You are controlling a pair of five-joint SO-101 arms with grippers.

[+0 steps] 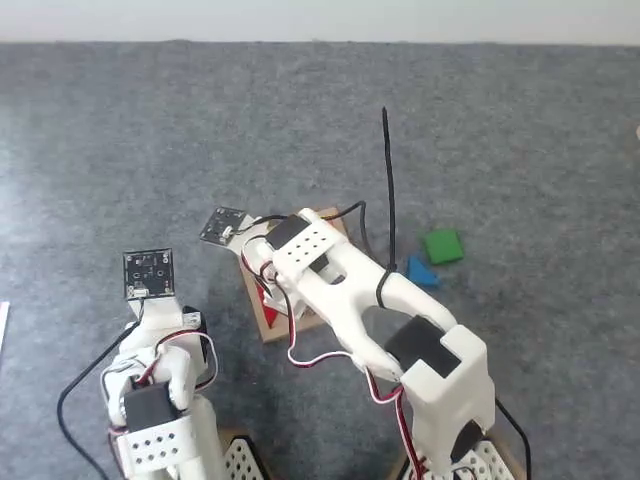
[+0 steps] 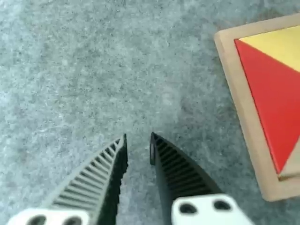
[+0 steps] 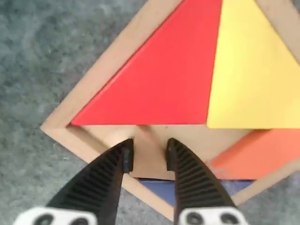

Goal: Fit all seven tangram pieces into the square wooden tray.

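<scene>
grey carpet | pale wall strip along far edge | white sliver at left, perhaps paper

one bare patch in the tray, open carpet beside it

my right pincer hangs, jaws parted, over the bare wooden patch; the red triangle, the orange piece and a dark blue piece hem it in, the yellow triangle beside the red. my left pincer, jaws a little apart, has open carpet under it, the tray's rim off to one side. a black cable stands up just beside my right arm, between it and the loose green piece.
</scene>
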